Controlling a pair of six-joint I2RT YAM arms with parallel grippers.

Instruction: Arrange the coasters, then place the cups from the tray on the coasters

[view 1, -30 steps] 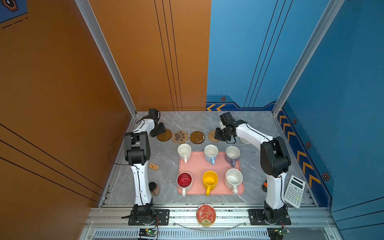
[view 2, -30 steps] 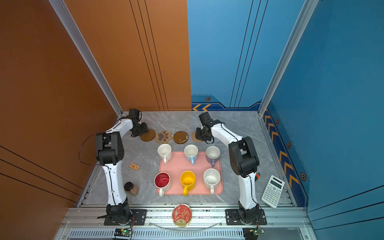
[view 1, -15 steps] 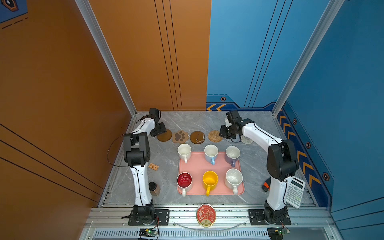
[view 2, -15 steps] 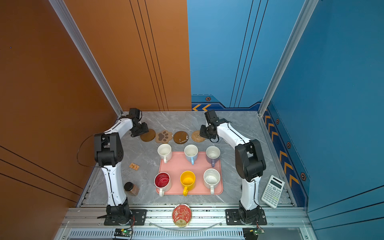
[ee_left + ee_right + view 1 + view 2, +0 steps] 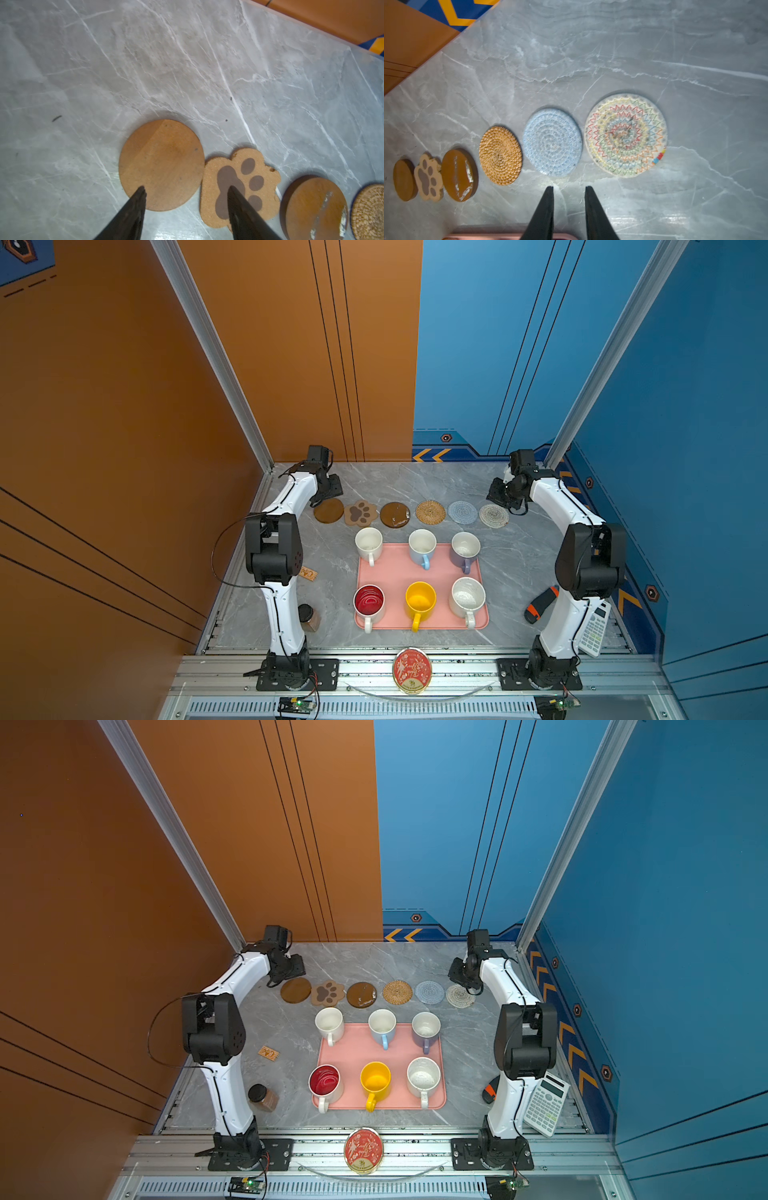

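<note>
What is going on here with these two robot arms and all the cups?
Coasters and mugs are being set out on a grey table. Six coasters lie in a row behind the pink tray. All six mugs are still on the tray, none on a coaster yet. The left gripper is over the left end of the row, and the right gripper is by the right end. Both have open jaws and hold nothing.

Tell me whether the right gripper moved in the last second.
Yes: the right gripper went rightward along the row, from the rattan coaster to beside the cream crocheted coaster.
</note>
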